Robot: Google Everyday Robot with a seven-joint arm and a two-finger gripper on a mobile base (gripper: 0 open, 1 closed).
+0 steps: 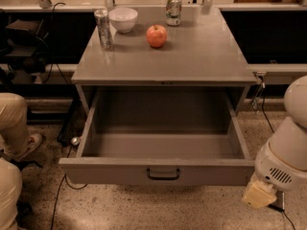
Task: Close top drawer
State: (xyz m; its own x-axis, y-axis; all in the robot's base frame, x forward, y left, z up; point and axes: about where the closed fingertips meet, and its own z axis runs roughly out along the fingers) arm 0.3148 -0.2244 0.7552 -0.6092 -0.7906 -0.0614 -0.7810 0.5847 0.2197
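The top drawer (158,172) of the gray metal cabinet stands pulled far out toward me. Its deep box is empty. A small dark bar handle (163,174) sits at the centre of its front panel. My arm comes in from the right edge as white rounded segments. My gripper (259,195) shows as a beige end piece low down, just right of and slightly below the drawer's front right corner. It is apart from the front panel.
On the cabinet top (206,56) stand a silver can (102,28), a white bowl (123,19), a red apple (157,35) and a second can (173,8). A person's legs (12,128) are at the left. Cables lie on the speckled floor.
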